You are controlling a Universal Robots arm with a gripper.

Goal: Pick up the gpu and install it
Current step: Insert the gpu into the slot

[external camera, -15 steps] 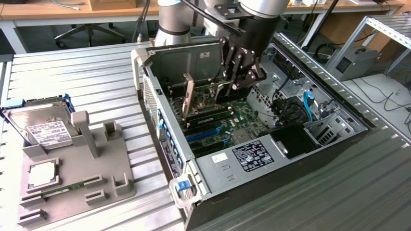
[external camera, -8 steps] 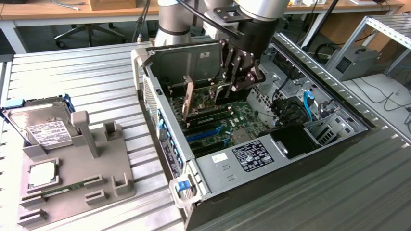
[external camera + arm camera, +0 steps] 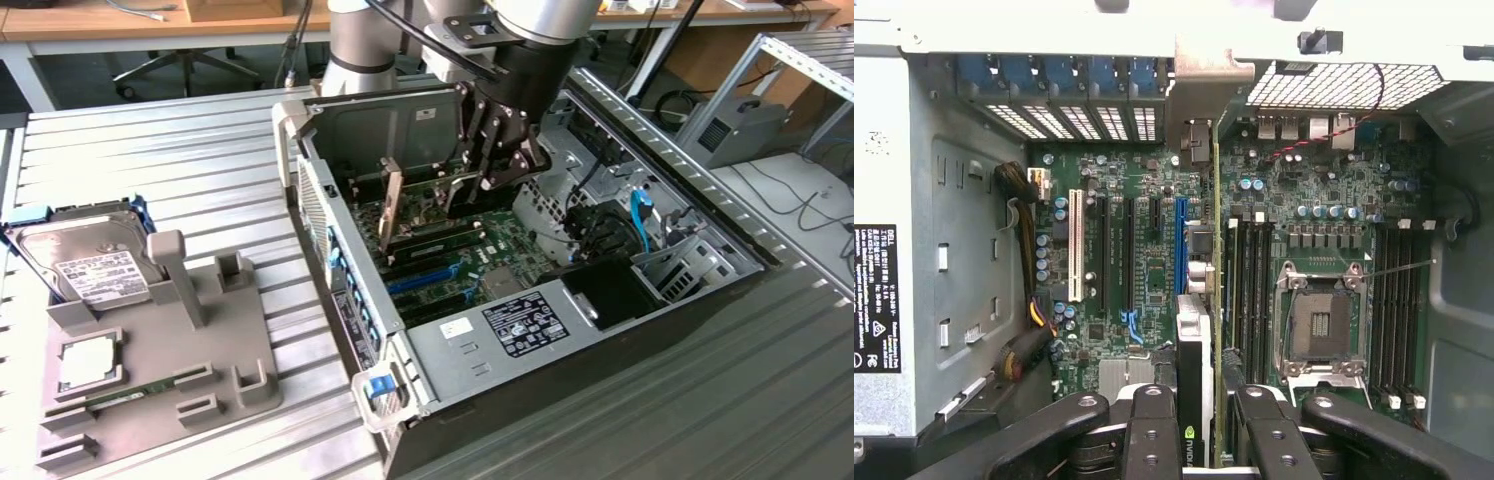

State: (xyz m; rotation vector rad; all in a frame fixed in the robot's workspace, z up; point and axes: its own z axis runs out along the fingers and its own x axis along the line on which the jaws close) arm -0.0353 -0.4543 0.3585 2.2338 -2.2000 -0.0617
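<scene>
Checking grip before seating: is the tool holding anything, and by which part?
Yes, the graphics card, standing on edge over the motherboard. The tool pinches its two flat faces at the top edge, toward the end away from the metal bracket.

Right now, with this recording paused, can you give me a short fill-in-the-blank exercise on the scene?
1. The tool is shut on the ___, held on edge inside the computer case.
2. The hard drive sits outside the case, at the exterior view's ___.
3. The long slot beside the held card is coloured ___.
Missing words: gpu; left; blue.
</scene>
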